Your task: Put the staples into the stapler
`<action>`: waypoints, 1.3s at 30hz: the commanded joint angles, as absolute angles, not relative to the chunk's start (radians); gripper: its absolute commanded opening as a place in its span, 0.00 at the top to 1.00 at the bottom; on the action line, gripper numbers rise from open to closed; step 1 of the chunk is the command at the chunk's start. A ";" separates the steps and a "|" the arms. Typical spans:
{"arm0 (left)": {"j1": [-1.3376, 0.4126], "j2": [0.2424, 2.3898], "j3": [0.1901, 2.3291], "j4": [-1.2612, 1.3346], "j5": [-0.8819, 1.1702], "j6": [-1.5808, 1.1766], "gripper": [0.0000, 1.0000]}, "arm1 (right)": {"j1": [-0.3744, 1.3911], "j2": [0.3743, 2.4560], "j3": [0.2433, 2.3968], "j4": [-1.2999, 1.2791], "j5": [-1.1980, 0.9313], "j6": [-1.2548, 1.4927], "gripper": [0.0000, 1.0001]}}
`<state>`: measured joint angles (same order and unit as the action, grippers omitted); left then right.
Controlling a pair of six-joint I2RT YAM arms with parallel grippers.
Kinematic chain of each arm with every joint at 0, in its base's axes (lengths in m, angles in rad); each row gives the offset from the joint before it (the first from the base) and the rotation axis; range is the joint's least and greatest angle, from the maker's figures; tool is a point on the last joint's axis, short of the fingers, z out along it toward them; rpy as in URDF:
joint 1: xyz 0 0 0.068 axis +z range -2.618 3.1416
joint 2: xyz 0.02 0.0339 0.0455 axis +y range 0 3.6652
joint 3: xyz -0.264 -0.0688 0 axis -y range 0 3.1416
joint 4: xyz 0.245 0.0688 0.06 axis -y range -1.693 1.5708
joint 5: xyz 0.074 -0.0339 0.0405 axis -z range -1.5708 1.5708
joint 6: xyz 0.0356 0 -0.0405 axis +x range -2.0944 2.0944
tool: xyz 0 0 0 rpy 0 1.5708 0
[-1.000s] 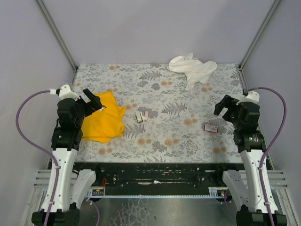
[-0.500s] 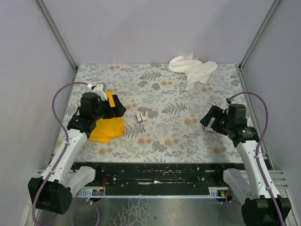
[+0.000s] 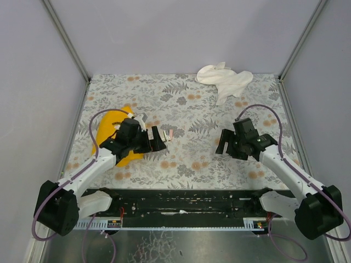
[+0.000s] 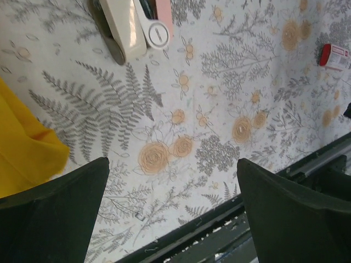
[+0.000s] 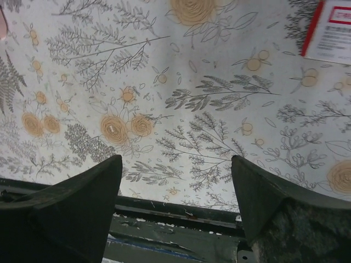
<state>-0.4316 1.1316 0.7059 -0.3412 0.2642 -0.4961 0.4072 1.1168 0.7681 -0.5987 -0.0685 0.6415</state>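
Observation:
The stapler (image 4: 164, 12) is small, pale beige and pink, lying at the top edge of the left wrist view. In the top view the stapler (image 3: 170, 133) lies at mid-table. My left gripper (image 3: 159, 139) hovers just left of it, open and empty (image 4: 173, 164). The staples' dark-red box (image 5: 332, 28) with its pale label lies at the upper right of the right wrist view and also shows far right as the box (image 4: 335, 56). My right gripper (image 3: 221, 143) is open and empty (image 5: 176, 159), and its arm covers the box in the top view.
A yellow cloth (image 3: 112, 125) lies under and behind my left arm and shows again as the cloth (image 4: 22, 153). A crumpled white cloth (image 3: 225, 80) sits at the back right. The table's black front rail (image 3: 181, 198) runs along the near edge.
Both arms have swung down and inward from the table's sides. My left gripper has come up beside the stapler. My right gripper has passed over the red box toward the middle.

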 commanded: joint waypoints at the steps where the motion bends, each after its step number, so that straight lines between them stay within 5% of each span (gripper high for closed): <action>1: -0.468 1.083 0.664 -0.233 0.288 -0.607 0.01 | 0.414 1.026 0.817 -0.647 0.055 0.694 0.10; 8: -0.473 1.170 0.926 -0.472 0.250 -0.376 0.00 | 0.274 0.940 0.823 -0.775 0.168 0.661 0.05; 15: -0.472 1.113 0.886 -0.396 0.137 -0.313 0.00 | 0.124 0.912 0.791 -0.758 0.181 0.650 0.06; 25: -0.472 1.053 0.841 -0.348 0.078 -0.333 0.00 | 0.095 1.084 0.741 -0.598 0.156 0.594 0.18; 39: -0.471 1.053 0.829 -0.354 0.035 -0.337 0.00 | -0.067 1.383 0.798 -0.467 0.033 0.423 0.17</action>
